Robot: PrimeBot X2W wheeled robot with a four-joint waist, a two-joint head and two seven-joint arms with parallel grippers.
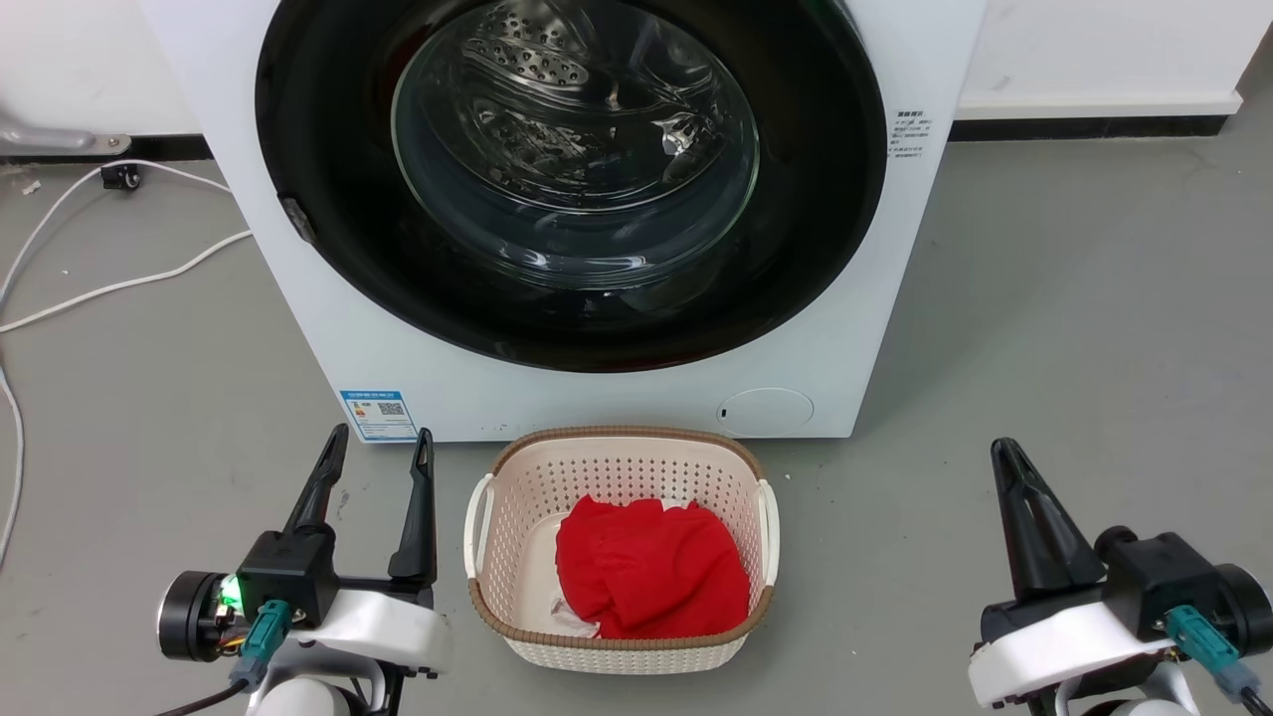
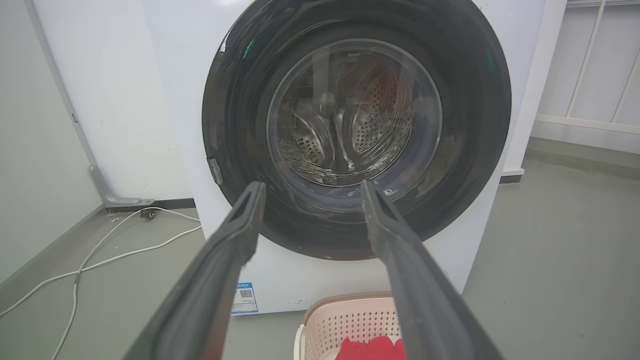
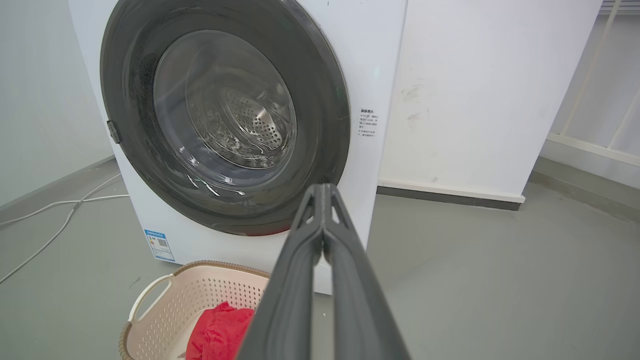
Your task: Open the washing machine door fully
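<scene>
**Head view.** The washing machine door [image 1: 572, 169] is seen closed flat against the front of the washing machine [image 1: 855, 328], well beyond the tips of the jaws. The door stands upright with its face turned out toward the robot. Since it is a round disc, no long axis can be given. A glossy black ring is set around a clear, bulging glass bowl, and perforated steel is glimpsed through the glass. The left gripper [image 1: 382, 438] is held with its jaws spread and nothing between them. The right gripper [image 1: 1006, 452] is held with its jaws pressed together. Between the two grippers a cream perforated basket [image 1: 622, 467] with a brown rim is set on the grey floor [image 1: 1044, 348]. A crumpled red cloth [image 1: 651, 577] is held in it.

**Left wrist view.** The door [image 2: 355, 115] is seen ahead of the spread jaws of the left gripper [image 2: 311, 187], and its lower black rim is crossed by both tips in the picture. A small grey tab [image 2: 215, 171] is seen on the rim, left of the left jaw. A blue label [image 2: 245, 297] is stuck low on the smooth white machine front [image 2: 175, 100], and a white cable [image 2: 125, 250] is trailed over the floor further left.

**Right wrist view.** The door [image 3: 225, 110] is seen at a slant, up and left of the closed jaws of the right gripper [image 3: 322, 190]. A small printed sticker [image 3: 368, 123] is placed on the white front [image 3: 372, 75] above the tip and slightly to its right. The basket [image 3: 200, 295] is seen low and to the left of the jaws.
</scene>
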